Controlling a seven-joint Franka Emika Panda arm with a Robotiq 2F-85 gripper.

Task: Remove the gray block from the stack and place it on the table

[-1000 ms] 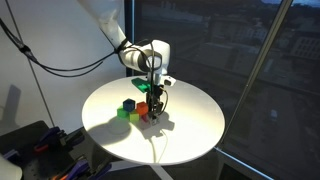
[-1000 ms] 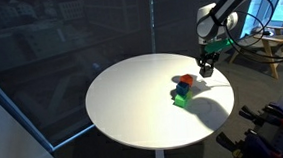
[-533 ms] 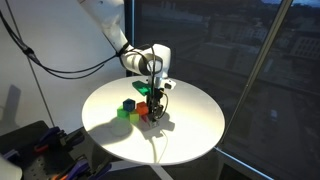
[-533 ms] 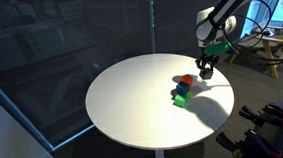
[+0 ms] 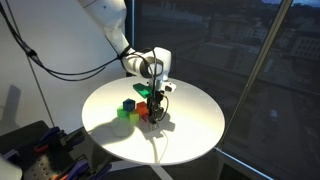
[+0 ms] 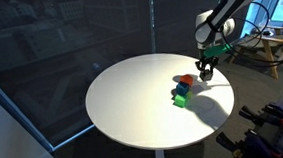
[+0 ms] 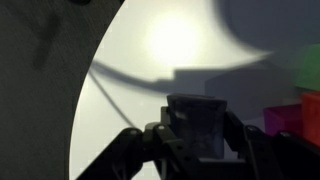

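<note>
In the wrist view my gripper (image 7: 197, 140) is shut on the gray block (image 7: 197, 122), which looks dark in shadow and is held above the white table (image 7: 140, 90). A magenta cube (image 7: 292, 118) and a green blur (image 7: 310, 62) of the stack show at the right edge. In both exterior views the gripper (image 5: 157, 102) (image 6: 207, 70) hangs just beside the stack (image 5: 138, 108) (image 6: 182, 90) of green, blue and orange cubes. The gray block can be made out there.
The round table (image 5: 190, 128) (image 6: 133, 105) stands by dark windows. A cable's shadow (image 7: 120, 100) crosses the tabletop. Dark equipment (image 5: 30, 145) sits below the table edge. A wooden armchair (image 6: 275, 48) stands behind the arm.
The arm has shifted only very slightly. The gray block stays in the jaws and the stack has not moved.
</note>
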